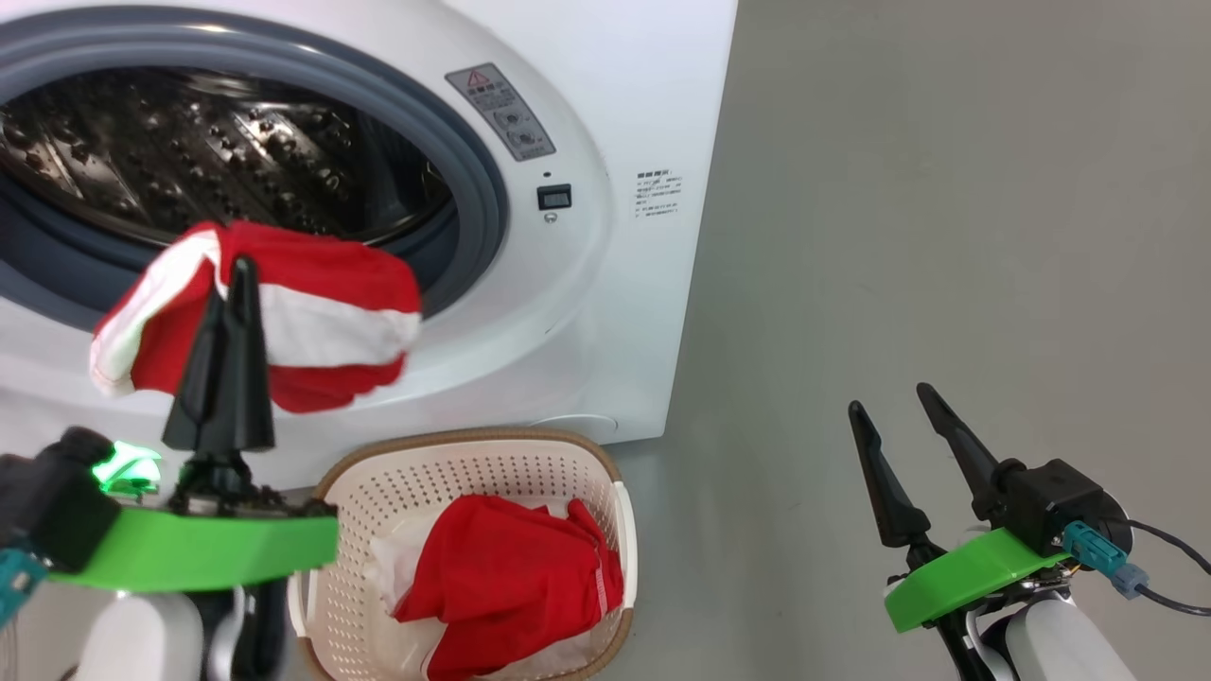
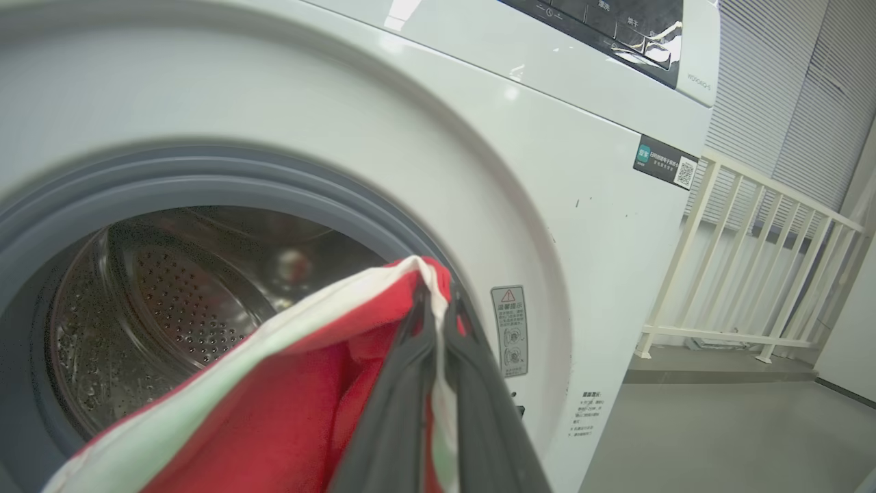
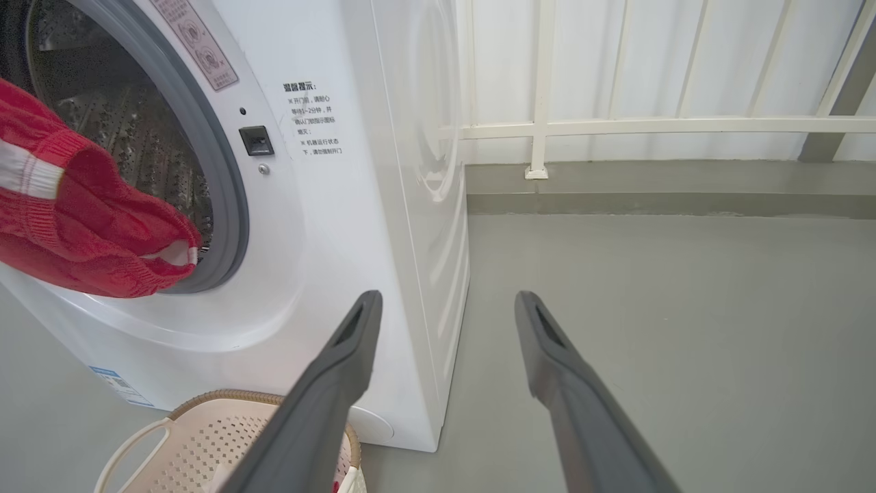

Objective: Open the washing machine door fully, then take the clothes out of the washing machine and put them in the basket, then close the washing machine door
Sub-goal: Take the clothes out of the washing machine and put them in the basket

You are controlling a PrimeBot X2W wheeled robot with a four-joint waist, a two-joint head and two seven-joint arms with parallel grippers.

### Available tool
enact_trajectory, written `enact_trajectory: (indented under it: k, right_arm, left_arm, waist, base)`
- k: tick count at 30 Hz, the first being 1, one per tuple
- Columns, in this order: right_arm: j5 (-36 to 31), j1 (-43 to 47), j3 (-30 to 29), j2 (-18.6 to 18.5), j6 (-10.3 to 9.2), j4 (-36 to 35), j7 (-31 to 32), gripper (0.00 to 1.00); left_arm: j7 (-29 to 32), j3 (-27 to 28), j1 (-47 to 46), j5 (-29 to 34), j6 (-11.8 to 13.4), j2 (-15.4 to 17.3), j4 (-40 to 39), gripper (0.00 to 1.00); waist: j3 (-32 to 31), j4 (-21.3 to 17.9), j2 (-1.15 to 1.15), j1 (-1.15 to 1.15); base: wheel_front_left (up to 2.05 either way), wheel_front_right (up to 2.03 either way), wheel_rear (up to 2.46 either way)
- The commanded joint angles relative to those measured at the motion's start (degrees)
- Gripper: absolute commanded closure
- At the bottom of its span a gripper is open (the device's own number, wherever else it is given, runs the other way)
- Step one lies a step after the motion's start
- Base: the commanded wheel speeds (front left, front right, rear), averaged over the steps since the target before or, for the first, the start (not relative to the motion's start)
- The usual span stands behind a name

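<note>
My left gripper [image 1: 241, 268] is shut on a red and white garment [image 1: 312, 312], one of the clothes, held in the air in front of the washing machine [image 1: 587, 284] opening, outside the drum. In the left wrist view the fabric [image 2: 274, 404] drapes left of the pinched gripper [image 2: 432, 291]. Another red garment [image 1: 511, 577] lies in the cream basket [image 1: 473, 463] on the floor below the opening. My right gripper [image 1: 889, 397] stands open and empty, off to the right over the bare floor; the gripper [image 3: 445, 301] points past the machine's corner. The washing machine door is out of view.
The steel drum [image 1: 189, 151] is in view behind the grey gasket [image 1: 473, 189]. A white railing [image 3: 616, 127] on a low kerb runs behind the machine's right side. Grey floor [image 1: 946, 236] spreads to the right of the machine and basket.
</note>
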Motion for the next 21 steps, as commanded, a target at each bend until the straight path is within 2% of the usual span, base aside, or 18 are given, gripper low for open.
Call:
enact_trajectory:
  k: [1,4,7,13,21]
  right_arm:
    - [0.3,-0.24,1.19,-0.32,0.28,-1.45,-0.36,0.0]
    - [0.14,-0.59,0.97,-0.66,0.28,-1.76,-0.36,0.0]
    - [-0.05,-1.34,1.18,-0.86,0.28,-1.96,-0.36,0.0]
    - [-0.26,-2.59,2.08,-0.85,0.28,-2.09,-0.36,0.0]
    - [-0.25,-4.03,2.74,-0.8,0.28,-2.22,-0.36,0.0]
  left_arm:
    - [0.69,1.06,0.89,0.57,0.6,0.67,-3.19,1.0]
    - [2.07,-0.04,2.35,-0.49,0.65,0.02,-3.26,1.0]
    - [2.14,-0.94,2.71,-1.64,0.44,-0.58,0.4,1.0]
    - [0.97,-2.74,0.1,-3.91,-0.7,-1.33,12.42,1.0]
    - [-0.48,-4.3,-5.69,-3.77,-1.36,-1.36,28.91,1.0]
  waist:
    - [0.54,0.17,0.0,0.0]
    - [1.73,0.52,0.0,0.0]
    - [3.16,0.79,0.0,0.0]
    - [6.08,1.15,0.0,0.0]
    - [9.66,0.19,0.0,0.0]
  base:
    - [0.0,0.0,0.0]
    - [0.0,0.0,0.0]
    - [0.0,0.0,0.0]
    - [0.0,0.0,0.0]
    - [0.0,0.0,0.0]
